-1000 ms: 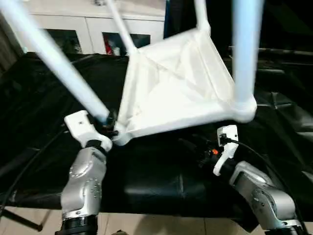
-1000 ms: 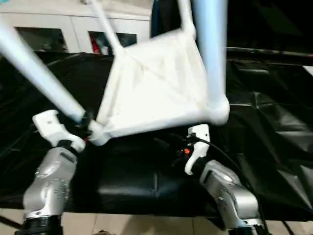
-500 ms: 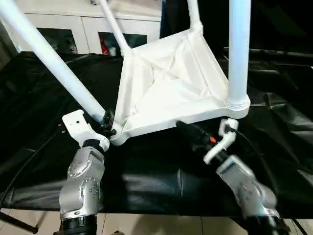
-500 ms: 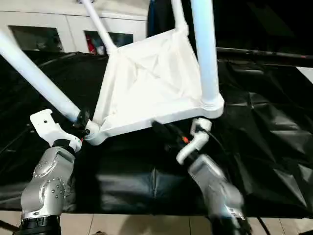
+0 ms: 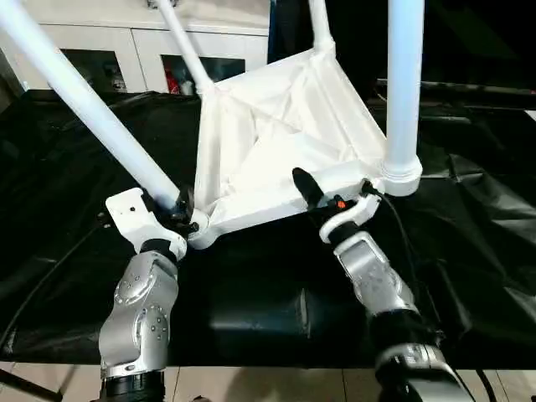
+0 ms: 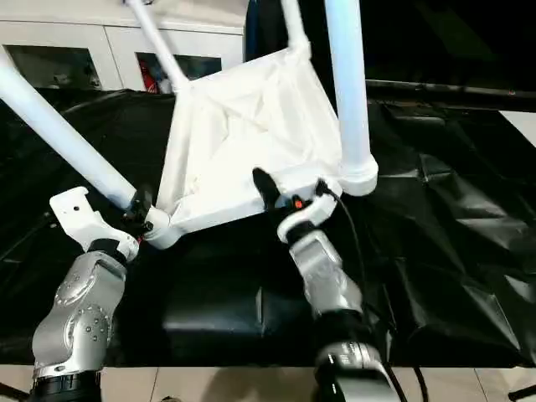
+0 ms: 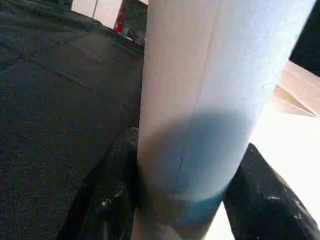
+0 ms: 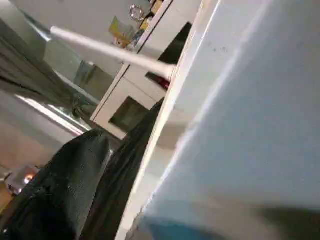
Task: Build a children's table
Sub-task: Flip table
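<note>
Left eye view: the tabletop [image 5: 276,142] lies upside down and tilted on the surface [image 5: 75,159], which is draped in black sheeting, ribbed underside facing up, with four legs rising from its corner sockets. The left gripper [image 5: 180,211] is at the near-left corner, its jaws closed around the base of the near-left leg [image 5: 92,109] just above the socket. The right gripper [image 5: 322,193] is at the tabletop's near edge, close to the near-right leg [image 5: 404,84]; its jaws stand wide apart, one black finger lying against the rim, and grip nothing. A white cabinet [image 5: 142,50] with glass doors stands behind the surface. Right eye view: the same arrangement, with the far-left leg [image 6: 155,42] slanting up in front of the cabinet. Left wrist view: the leg passes between two black fingers [image 7: 105,200], which press on either side of it. Right wrist view: one black finger [image 8: 60,190] lies beside the white rim of the tabletop.
</note>
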Tool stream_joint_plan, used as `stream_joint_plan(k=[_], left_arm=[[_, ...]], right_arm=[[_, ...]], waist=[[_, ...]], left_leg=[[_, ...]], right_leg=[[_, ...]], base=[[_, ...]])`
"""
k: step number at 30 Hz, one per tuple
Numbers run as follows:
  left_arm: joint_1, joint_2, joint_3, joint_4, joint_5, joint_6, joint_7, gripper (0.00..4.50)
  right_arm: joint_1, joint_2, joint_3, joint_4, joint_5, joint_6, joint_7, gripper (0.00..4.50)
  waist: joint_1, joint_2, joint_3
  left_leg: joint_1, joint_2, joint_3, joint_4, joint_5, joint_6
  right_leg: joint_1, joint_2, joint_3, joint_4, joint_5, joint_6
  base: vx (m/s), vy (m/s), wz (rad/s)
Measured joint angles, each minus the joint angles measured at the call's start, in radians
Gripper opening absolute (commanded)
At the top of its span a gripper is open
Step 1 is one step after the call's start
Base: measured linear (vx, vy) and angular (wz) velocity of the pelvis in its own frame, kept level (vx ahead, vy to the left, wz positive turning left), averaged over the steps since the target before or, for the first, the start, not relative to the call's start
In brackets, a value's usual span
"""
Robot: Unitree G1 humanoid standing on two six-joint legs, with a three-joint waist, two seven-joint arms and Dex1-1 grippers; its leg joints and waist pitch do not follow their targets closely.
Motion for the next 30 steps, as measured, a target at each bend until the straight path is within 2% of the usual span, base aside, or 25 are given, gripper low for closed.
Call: stream_joint_plan(k=[2,4,6,10,18,26,27,28,29,30], left_arm=[[0.007,0.001,-0.003,-0.010,0.000,0.003,0.000,2.02],[0.014,0.003,-0.005,-0.019,0.000,0.004,0.000,2.02],[0.016,0.003,-0.005,-0.023,-0.001,0.004,0.000,2.02],[0.022,0.004,-0.005,-0.030,-0.001,0.004,0.000,2.02],[0.026,0.004,-0.007,-0.033,-0.001,0.006,-0.001,2.02],[0.027,0.006,-0.019,-0.034,0.005,0.007,-0.002,2.02],[0.027,0.006,-0.019,-0.034,0.004,0.007,-0.003,2.37],[0.027,0.006,-0.018,-0.034,0.003,0.008,-0.004,2.37],[0.028,0.006,-0.016,-0.033,-0.017,0.008,-0.010,2.72],[0.028,0.006,-0.014,-0.032,-0.027,0.009,-0.014,2.72]], right_arm=[[-0.039,0.007,-0.030,0.050,0.010,-0.010,0.005,4.16],[-0.056,0.005,-0.044,0.078,0.019,-0.012,0.013,4.11],[-0.062,0.003,-0.045,0.092,0.022,-0.012,0.019,3.81],[-0.073,0.002,-0.049,0.124,0.023,-0.011,0.027,3.60],[-0.092,-0.009,-0.064,0.179,-0.007,-0.032,0.051,2.80],[-0.106,-0.012,-0.083,0.216,-0.012,-0.050,0.047,2.29],[-0.106,-0.012,-0.084,0.217,-0.013,-0.050,0.047,2.25],[-0.106,-0.012,-0.085,0.217,-0.013,-0.050,0.046,2.25],[-0.109,-0.014,-0.089,0.222,-0.013,-0.051,0.044,2.23],[-0.113,-0.017,-0.091,0.231,-0.013,-0.051,0.044,2.23]], waist=[[-0.001,-0.001,0.000],[0.000,-0.002,0.001],[0.000,-0.002,0.001],[0.000,-0.003,0.001],[0.000,-0.003,0.001],[0.003,-0.002,0.001],[0.003,-0.002,0.001],[0.003,-0.002,0.001],[0.004,-0.002,0.001],[0.005,-0.002,0.001]], left_leg=[[-0.001,0.000,0.001,0.000,0.000,0.000],[-0.002,0.001,0.001,0.000,0.000,0.000],[-0.002,0.001,0.001,0.000,0.000,0.000],[-0.002,0.001,0.002,0.000,0.001,0.001],[-0.002,0.001,0.003,0.001,0.001,0.001],[-0.002,0.001,0.003,0.002,0.001,0.001],[-0.002,0.001,0.003,0.002,0.001,0.001],[-0.002,0.001,0.003,0.002,0.001,0.001],[-0.002,0.001,0.003,0.002,0.001,0.001],[-0.002,0.001,0.003,0.002,0.001,0.001]], right_leg=[[-0.002,0.000,0.000,0.002,0.000,0.000],[-0.003,0.000,0.000,0.002,0.000,0.000],[-0.004,0.000,0.000,0.002,0.000,-0.001],[-0.005,0.000,0.001,0.003,0.000,-0.001],[-0.005,0.000,0.002,0.005,0.000,-0.001],[-0.005,0.000,0.002,0.005,0.000,-0.001],[-0.005,0.000,0.002,0.005,0.000,-0.001],[-0.005,0.000,0.002,0.005,0.000,-0.001],[-0.005,0.000,0.002,0.005,0.000,-0.001],[-0.005,0.000,0.002,0.005,0.000,-0.001]], base=[[0.000,0.000,0.00],[0.000,0.000,0.00],[0.000,0.000,0.00],[0.000,0.000,0.00],[0.000,0.000,0.00],[0.000,0.000,0.00],[0.000,0.000,0.00],[0.000,0.000,0.00],[0.000,0.000,0.00],[0.000,0.000,0.00]])
